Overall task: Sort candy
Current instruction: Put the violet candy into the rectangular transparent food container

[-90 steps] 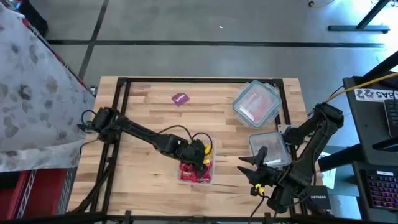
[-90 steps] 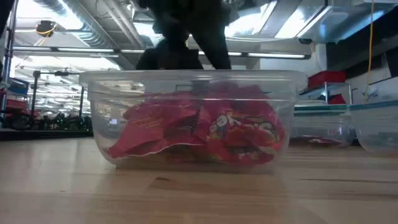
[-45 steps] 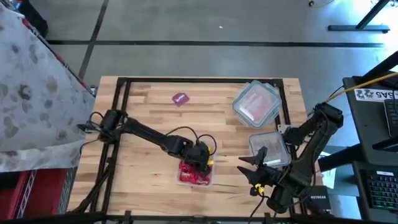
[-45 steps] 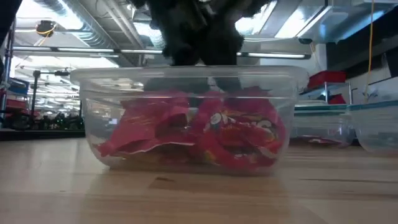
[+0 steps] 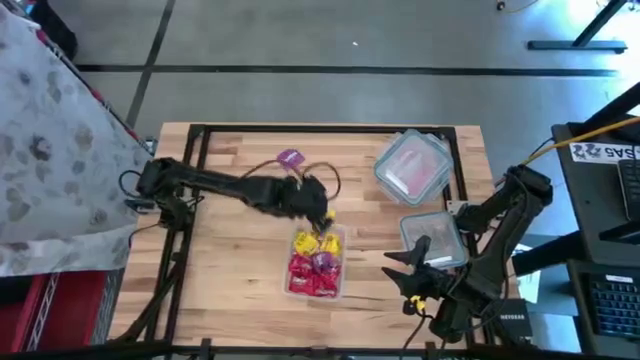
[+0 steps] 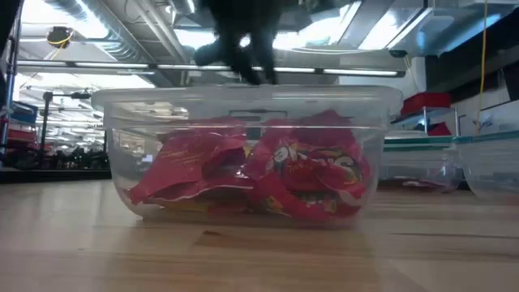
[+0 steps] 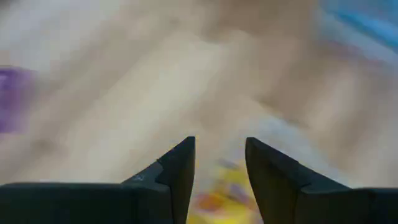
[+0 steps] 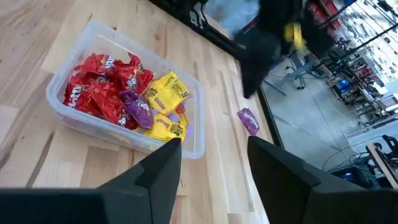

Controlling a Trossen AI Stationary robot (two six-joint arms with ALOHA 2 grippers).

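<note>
On the table [image 5: 230,260], three tubs [image 5: 317,262], perhaps two purple candies [image 5: 290,158].

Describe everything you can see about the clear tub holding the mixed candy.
The clear tub is a rectangular, see-through plastic container with rounded corners and no lid, resting flat on the wooden table. Inside lie red packets bunched toward one end, with yellow packets and a purple one toward the other. No tool touches it.

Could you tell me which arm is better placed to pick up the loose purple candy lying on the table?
The left. Its claw hangs open nearer the purple candy, while the right claw waits at the table's near right edge.
</note>
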